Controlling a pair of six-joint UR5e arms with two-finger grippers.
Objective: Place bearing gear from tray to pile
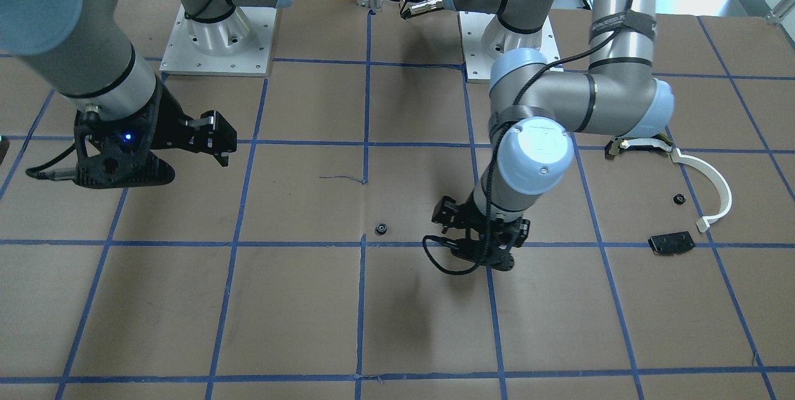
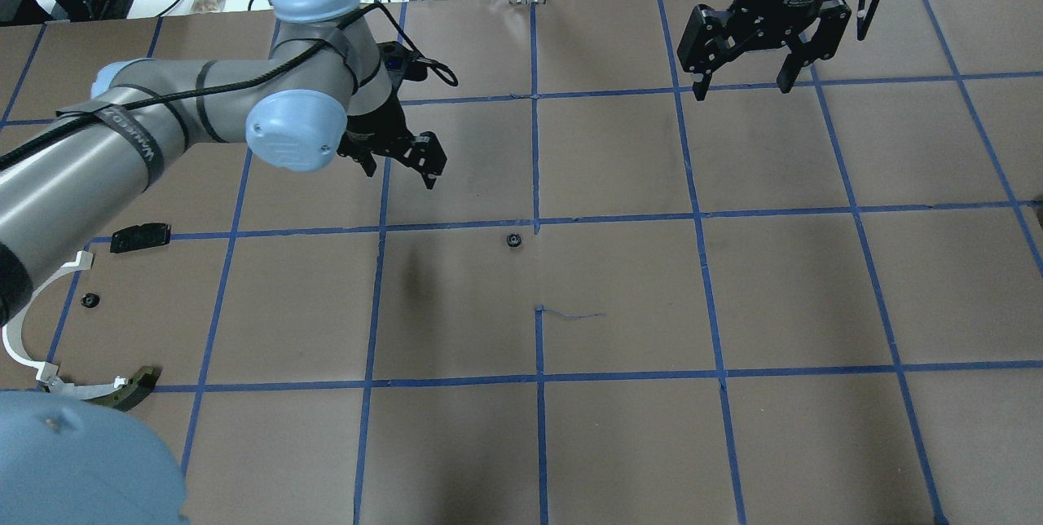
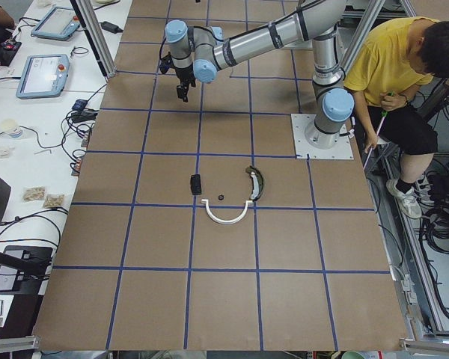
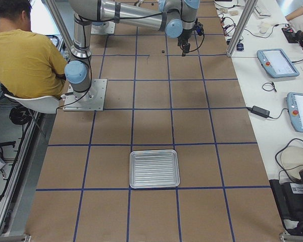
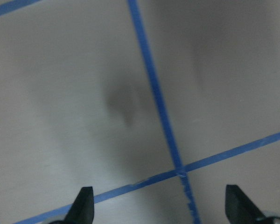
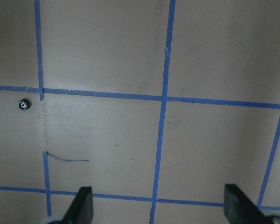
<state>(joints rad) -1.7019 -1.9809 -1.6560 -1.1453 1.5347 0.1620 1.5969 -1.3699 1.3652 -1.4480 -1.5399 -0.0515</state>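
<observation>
The bearing gear [image 2: 513, 240] is a small black toothed ring lying alone on the brown table near the centre; it also shows in the front view [image 1: 381, 228] and the right wrist view [image 6: 23, 105]. My left gripper [image 2: 401, 174] is open and empty, above the table and off to the gear's left. My right gripper [image 2: 744, 87] is open and empty at the far right. The pile lies at the left: a white curved strip [image 2: 16, 337], an olive-and-white piece [image 2: 134, 386], a black plate [image 2: 141, 236] and a small black part [image 2: 90, 302]. The metal tray [image 4: 155, 168] holds nothing.
Blue tape lines grid the brown table. A loose bit of tape [image 2: 570, 315] curls near the centre. A person in a yellow shirt [image 3: 393, 67] sits behind the robot bases. Tablets and cables lie on the side bench [image 4: 278, 63].
</observation>
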